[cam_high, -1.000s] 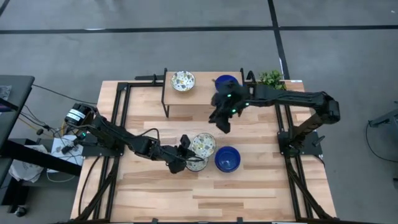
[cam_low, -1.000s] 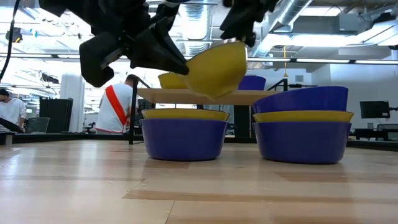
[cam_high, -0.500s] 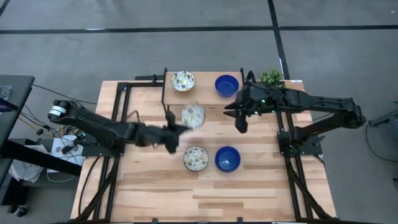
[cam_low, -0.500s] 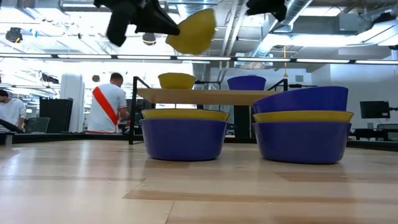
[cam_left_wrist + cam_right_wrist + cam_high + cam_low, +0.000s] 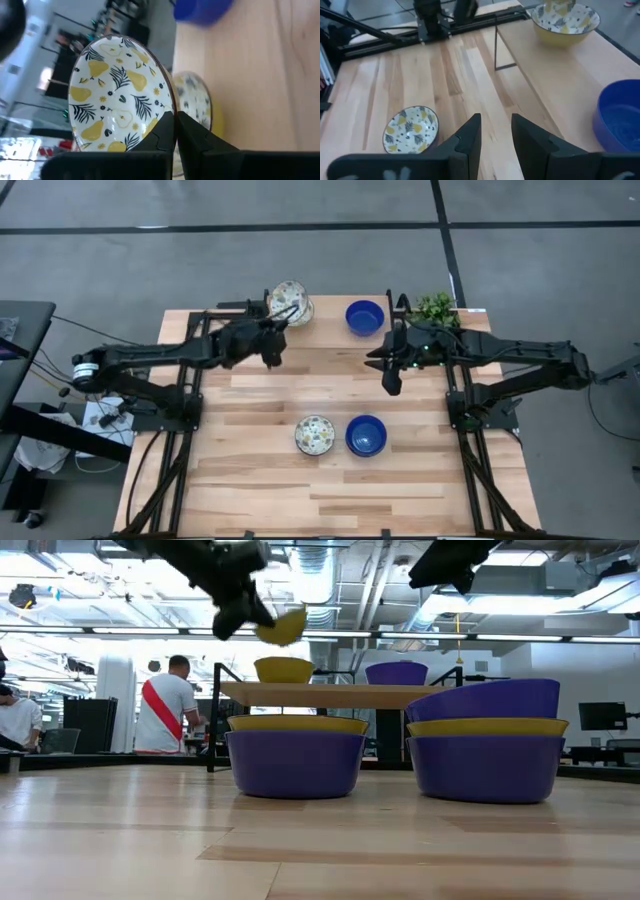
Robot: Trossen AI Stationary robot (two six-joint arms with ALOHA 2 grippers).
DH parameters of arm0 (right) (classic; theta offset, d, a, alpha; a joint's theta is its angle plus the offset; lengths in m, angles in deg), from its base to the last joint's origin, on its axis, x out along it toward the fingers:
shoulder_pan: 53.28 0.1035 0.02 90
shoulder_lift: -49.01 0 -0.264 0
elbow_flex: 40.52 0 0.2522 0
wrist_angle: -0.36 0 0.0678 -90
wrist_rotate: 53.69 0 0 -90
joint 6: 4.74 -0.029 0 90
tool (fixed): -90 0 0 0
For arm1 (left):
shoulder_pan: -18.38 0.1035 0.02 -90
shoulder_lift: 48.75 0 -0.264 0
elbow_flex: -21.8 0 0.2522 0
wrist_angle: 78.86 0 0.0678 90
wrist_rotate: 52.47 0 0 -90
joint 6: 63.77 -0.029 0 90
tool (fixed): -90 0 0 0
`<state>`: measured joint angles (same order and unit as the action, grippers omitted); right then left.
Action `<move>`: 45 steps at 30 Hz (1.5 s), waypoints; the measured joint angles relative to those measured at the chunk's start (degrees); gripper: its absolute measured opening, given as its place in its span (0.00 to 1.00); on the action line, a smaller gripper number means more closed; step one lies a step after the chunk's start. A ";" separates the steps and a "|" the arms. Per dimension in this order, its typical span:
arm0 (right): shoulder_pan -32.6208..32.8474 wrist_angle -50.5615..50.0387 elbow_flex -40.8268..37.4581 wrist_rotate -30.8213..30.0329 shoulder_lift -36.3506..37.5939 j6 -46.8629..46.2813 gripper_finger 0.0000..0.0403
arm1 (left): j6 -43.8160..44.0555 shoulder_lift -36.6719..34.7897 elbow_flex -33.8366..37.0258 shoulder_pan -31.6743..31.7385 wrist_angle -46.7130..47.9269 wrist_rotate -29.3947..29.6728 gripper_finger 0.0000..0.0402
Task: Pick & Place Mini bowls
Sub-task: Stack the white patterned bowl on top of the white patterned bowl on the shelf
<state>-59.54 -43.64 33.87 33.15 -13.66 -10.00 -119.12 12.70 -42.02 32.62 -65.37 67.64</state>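
My left gripper (image 5: 278,320) is shut on a white mini bowl with a yellow pear and leaf pattern (image 5: 288,294). It holds it in the air over a like bowl (image 5: 283,669) that stands on the raised wooden shelf (image 5: 325,330). A blue mini bowl (image 5: 364,317) stands on the shelf too. Nearer, a patterned bowl (image 5: 314,434) and a blue bowl (image 5: 366,435) rest on the table; the low view shows both as nested stacks. My right gripper (image 5: 389,380) hangs open and empty, right of the shelf's near edge. My left gripper pinches the patterned bowl's rim (image 5: 169,102) between its two fingers, one inside the bowl and one outside. The fingers come nearly level from the table's left. The bowl is lifted clear and tipped on its side, its inside toward the wrist.
A small green potted plant (image 5: 436,307) stands at the far right corner, behind my right arm. Black frame rails (image 5: 195,370) run along both table sides. People stand in the room behind the table (image 5: 165,705).
My left gripper has swung up and toward the far edge with the patterned bowl, from just above the near patterned stack to over the shelf's patterned bowl. My right gripper has drawn back from the shelf's blue bowl toward the table's right edge.
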 joint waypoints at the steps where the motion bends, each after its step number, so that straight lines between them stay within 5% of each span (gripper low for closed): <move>1: 0.00 0.11 0.00 0.02 -0.32 0.30 0.24 | 0.04 0.86 -0.55 1.37 0.78 -1.07 0.02; 11: -0.63 -0.19 -0.04 0.15 -0.26 1.20 0.24 | -0.16 5.77 -6.57 7.54 8.60 -7.98 0.02; 35: -1.84 -0.80 -0.02 0.20 -0.44 0.79 0.24 | 4.37 6.43 -11.22 7.04 20.58 -12.53 0.02; 45: -1.84 -1.01 -0.02 0.20 -0.46 0.77 0.24 | 5.03 6.45 -11.22 7.06 20.39 -11.98 0.15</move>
<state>-61.38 -44.64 33.84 33.34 -14.12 -9.23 -114.10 19.15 -53.24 39.68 -44.98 55.66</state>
